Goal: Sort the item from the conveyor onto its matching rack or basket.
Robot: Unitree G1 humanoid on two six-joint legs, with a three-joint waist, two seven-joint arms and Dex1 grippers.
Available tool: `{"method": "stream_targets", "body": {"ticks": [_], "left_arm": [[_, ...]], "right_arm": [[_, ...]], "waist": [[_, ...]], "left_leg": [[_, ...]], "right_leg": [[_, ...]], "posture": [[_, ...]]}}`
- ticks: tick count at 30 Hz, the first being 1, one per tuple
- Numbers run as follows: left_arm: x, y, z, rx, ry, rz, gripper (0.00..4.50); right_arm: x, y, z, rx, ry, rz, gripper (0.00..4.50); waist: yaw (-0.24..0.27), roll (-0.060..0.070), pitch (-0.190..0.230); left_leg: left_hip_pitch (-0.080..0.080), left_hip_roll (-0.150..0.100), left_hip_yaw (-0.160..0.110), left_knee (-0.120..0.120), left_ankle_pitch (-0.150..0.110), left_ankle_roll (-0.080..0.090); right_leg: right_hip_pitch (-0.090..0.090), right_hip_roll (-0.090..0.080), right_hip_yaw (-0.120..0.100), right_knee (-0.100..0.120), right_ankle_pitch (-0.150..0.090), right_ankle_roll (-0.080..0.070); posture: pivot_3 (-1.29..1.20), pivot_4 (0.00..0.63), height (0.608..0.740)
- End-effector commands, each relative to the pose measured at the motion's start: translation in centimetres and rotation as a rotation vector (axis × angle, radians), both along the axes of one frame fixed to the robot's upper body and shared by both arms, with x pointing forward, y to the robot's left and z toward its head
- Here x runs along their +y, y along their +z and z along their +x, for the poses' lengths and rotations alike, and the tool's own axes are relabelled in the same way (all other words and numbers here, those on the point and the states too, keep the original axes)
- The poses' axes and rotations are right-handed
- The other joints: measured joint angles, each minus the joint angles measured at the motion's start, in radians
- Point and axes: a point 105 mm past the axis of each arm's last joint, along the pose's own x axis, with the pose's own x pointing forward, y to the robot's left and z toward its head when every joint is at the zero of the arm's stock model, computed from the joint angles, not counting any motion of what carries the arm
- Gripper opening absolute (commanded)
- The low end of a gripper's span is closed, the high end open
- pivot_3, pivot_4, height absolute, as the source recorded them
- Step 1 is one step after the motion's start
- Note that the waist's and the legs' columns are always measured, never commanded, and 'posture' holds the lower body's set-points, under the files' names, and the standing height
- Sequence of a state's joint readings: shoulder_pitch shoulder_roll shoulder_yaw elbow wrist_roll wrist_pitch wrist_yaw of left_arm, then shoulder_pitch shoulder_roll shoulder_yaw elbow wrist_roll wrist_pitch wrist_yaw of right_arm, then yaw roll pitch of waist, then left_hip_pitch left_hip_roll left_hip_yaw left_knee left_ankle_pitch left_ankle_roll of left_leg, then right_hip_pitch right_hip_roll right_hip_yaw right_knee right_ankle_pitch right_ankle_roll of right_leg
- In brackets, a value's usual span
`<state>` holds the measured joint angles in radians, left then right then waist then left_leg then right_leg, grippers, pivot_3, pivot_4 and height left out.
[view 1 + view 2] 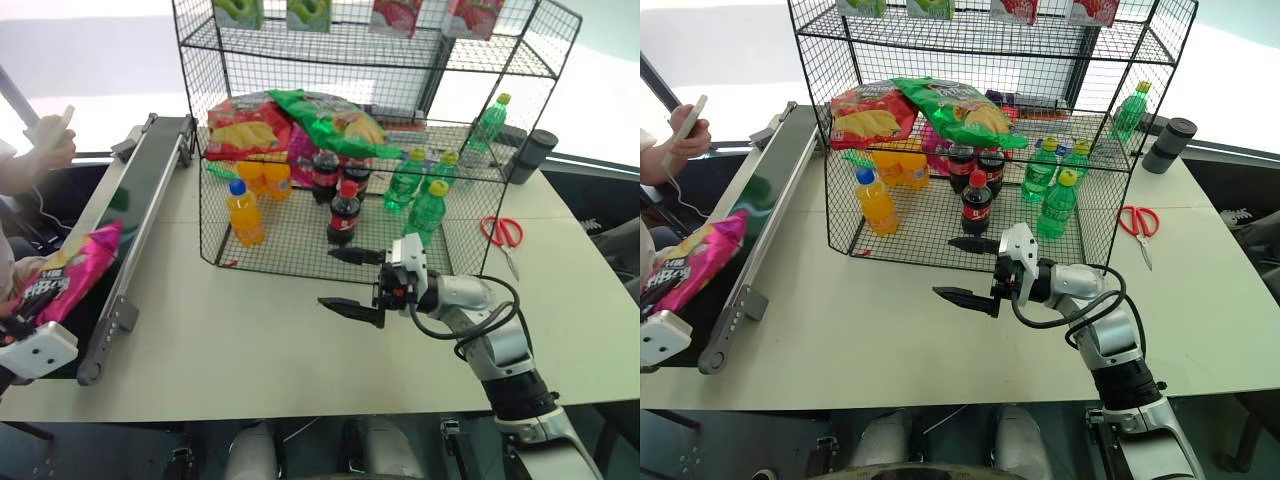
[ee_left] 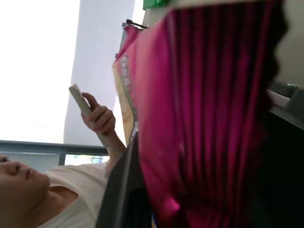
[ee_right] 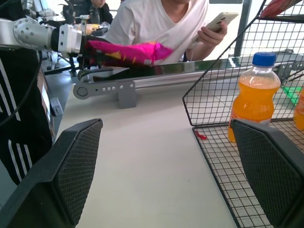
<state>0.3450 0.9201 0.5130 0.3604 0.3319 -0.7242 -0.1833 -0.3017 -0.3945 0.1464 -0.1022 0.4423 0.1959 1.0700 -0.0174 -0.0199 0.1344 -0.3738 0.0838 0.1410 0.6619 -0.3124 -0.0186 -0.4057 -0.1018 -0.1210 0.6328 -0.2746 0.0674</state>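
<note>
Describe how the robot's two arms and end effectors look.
The right arm is silver metal with black joints and a looping black cable. Its end effector has a white housing and two black pointed fingers with cross-hatched pads. The left end effector shows a white housing with small dark holes.

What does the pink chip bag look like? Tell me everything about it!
The pink chip bag is big, shiny and crinkly, bright magenta with a yellow chips picture and white lettering on a dark patch. It lies tilted over the near end of the conveyor, at the table's left edge. The left gripper is shut on its near end, holding it up. In the left wrist view its ribbed, sealed edge looks wavy. It is not on the rack yet.
</note>
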Motion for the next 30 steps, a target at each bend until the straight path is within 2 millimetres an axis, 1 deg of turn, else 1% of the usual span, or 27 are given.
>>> {"method": "stream_targets", "body": {"ticks": [1, 5, 7, 9, 11, 12, 13, 15, 17, 18, 19, 21, 22, 23, 25, 27, 29, 30], "left_arm": [[-0.3, 0.9, 0.5, -0.026, -0.018, -0.011, 0.05], [-0.6, 2.1, 1.2, -0.068, -0.028, -0.061, 0.05], [-1.3, 3.6, 1.7, -0.116, -0.054, -0.118, 0.05], [-2.4, 5.4, 2.3, -0.175, -0.098, -0.287, 0.05], [-3.8, 6.9, 2.7, -0.177, -0.186, -0.478, 0.05], [-4.5, 7.4, 2.8, -0.153, -0.235, -0.564, 0.05], [-5.2, 8.4, 2.7, -0.14, -0.294, -0.639, 0.05], [-5.9, 10.1, 2.4, -0.108, -0.376, -0.773, 0.05], [-6.7, 11.6, 1.7, -0.035, -0.479, -0.897, 0.05], [-6.9, 11.9, 1.4, 0.03, -0.498, -0.991, 0.05], [-7.3, 12.1, 0.9, 0.094, -0.535, -1.031, 0.05], [-7.3, 12.2, 0.3, 0.184, -0.551, -1.182, 0.05], [-7.4, 12.2, 0.0, 0.214, -0.562, -1.213, 0.05], [-7.5, 12.1, -0.3, 0.272, -0.573, -1.292, 0.05], [-8.1, 11.7, -0.6, 0.352, -0.597, -1.368, 0.05], [-9.1, 11.1, -0.8, 0.418, -0.635, -1.442, 0.05], [-10.6, 9.5, -1.3, 0.552, -0.673, -1.523, 0.05], [-11.8, 8.9, -1.4, 0.61, -0.712, -1.568, 0.05]], "right_arm": [[0.0, 1.3, -0.3, -0.068, -0.006, 0.016, 4.5], [-0.1, 1.4, -0.1, -0.07, -0.018, 0.016, 4.5], [-0.2, 1.4, 0.0, -0.071, -0.026, 0.017, 4.5], [-0.5, 1.5, 0.2, -0.067, -0.037, 0.02, 4.5], [-0.8, 1.5, 0.4, -0.068, -0.044, 0.011, 4.5], [-0.9, 1.5, 0.4, -0.068, -0.045, 0.01, 4.5], [-1.1, 1.5, 0.5, -0.066, -0.046, 0.009, 4.5], [-1.5, 1.6, 0.6, -0.063, -0.051, 0.005, 4.5], [-2.0, 1.5, 0.8, -0.06, -0.062, -0.001, 4.5], [-2.3, 1.6, 0.9, -0.056, -0.067, 0.0, 4.5], [-2.4, 1.6, 0.9, -0.052, -0.07, 0.003, 4.5], [-2.5, 1.8, 0.9, -0.035, -0.07, 0.016, 4.5], [-2.5, 1.8, 0.8, -0.027, -0.069, 0.021, 4.5], [-2.6, 1.8, 0.6, -0.004, -0.063, 0.028, 4.5], [-2.6, 1.8, 0.4, 0.037, -0.059, 0.042, 4.5], [-2.8, 2.0, 0.2, 0.15, -0.052, 0.092, 4.5], [-2.9, 2.5, -0.4, 0.26, -0.023, 0.144, 4.5], [-3.0, 2.5, -1.1, 0.324, 0.017, 0.154, 4.5]], "waist": [[-0.002, 0.0, 0.0], [-0.001, 0.0, 0.0], [0.0, 0.0, 0.0], [0.003, 0.0, 0.0], [0.004, 0.0, 0.0], [0.003, -0.001, 0.0], [0.002, -0.001, 0.0], [-0.001, 0.0, 0.0], [-0.006, -0.001, 0.0], [-0.006, -0.001, 0.0], [-0.006, 0.0, 0.0], [-0.006, 0.001, 0.0], [-0.005, 0.001, 0.001], [-0.004, 0.002, 0.001], [-0.001, 0.002, 0.001], [0.001, 0.002, 0.001], [0.003, 0.002, 0.001], [0.004, 0.002, 0.001]], "left_leg": [[0.0, 0.0, 0.0, 0.0, 0.0, 0.0], [0.0, 0.0, 0.0, 0.0, 0.0, 0.0], [0.0, 0.0, 0.0, 0.0, 0.0, 0.0], [0.0, 0.0, 0.0, 0.0, 0.0, 0.0], [0.0, 0.0, 0.0, 0.0, 0.0, 0.0], [0.0, 0.0, 0.0, 0.001, 0.0, 0.0], [0.0, 0.0, 0.0, 0.001, 0.0, 0.0], [0.0, 0.0, 0.0, 0.001, 0.001, -0.002], [0.0, 0.0, 0.0, 0.001, 0.002, -0.004], [0.0, 0.0, 0.0, 0.001, 0.003, -0.005], [0.0, 0.0, 0.0, 0.001, 0.003, -0.005], [0.0, 0.0, -0.001, 0.001, 0.003, -0.005], [0.001, 0.0, -0.001, 0.001, 0.003, -0.005], [0.001, 0.0, -0.001, 0.001, 0.003, -0.005], [0.0, 0.0, -0.001, 0.001, 0.003, -0.005], [0.0, 0.0, -0.001, 0.001, 0.003, -0.005], [0.0, 0.0, -0.002, 0.001, 0.003, -0.005], [0.0, 0.0, -0.002, 0.001, 0.003, -0.005]], "right_leg": [[0.0, 0.0, 0.0, 0.0, 0.0, 0.0], [0.0, 0.0, 0.0, 0.0, 0.0, 0.0], [0.0, 0.0, 0.0, 0.0, 0.0, 0.0], [0.0, 0.0, 0.0, 0.0, 0.0, 0.0], [0.001, 0.0, 0.0, 0.0, 0.0, 0.0], [0.001, 0.0, 0.0, 0.0, 0.0, 0.0], [0.002, 0.0, 0.0, 0.0, 0.0, 0.0], [0.005, 0.0, 0.0, 0.001, 0.0, 0.0], [0.004, 0.002, 0.0, 0.001, 0.0, 0.0], [0.004, 0.003, 0.001, 0.001, 0.0, 0.0], [0.004, 0.004, 0.001, 0.001, 0.0, 0.0], [0.004, 0.005, 0.001, 0.001, 0.0, 0.0], [0.004, 0.005, 0.001, 0.001, 0.0, 0.0], [0.004, 0.005, 0.001, 0.001, 0.0, 0.0], [0.004, 0.005, 0.001, 0.001, 0.0, 0.0], [0.005, 0.005, 0.001, 0.001, 0.0, 0.0], [0.005, 0.005, 0.001, 0.0, 0.0, 0.0], [0.006, 0.004, 0.001, 0.0, 0.0, 0.0]], "posture": [[0.0, 0.15, 0.726], [0.0, 0.15, 0.726], [0.0, 0.15, 0.726], [0.0, 0.15, 0.726], [0.0, 0.15, 0.726], [0.0, 0.15, 0.726], [0.0, 0.15, 0.726], [0.0, 0.15, 0.726], [0.0, 0.15, 0.726], [0.0, 0.15, 0.726], [0.0, 0.15, 0.726], [0.0, 0.15, 0.726], [0.0, 0.15, 0.726], [0.0, 0.15, 0.726], [0.0, 0.15, 0.726], [0.0, 0.15, 0.726], [0.0, 0.15, 0.726], [0.0, 0.15, 0.726]]}}
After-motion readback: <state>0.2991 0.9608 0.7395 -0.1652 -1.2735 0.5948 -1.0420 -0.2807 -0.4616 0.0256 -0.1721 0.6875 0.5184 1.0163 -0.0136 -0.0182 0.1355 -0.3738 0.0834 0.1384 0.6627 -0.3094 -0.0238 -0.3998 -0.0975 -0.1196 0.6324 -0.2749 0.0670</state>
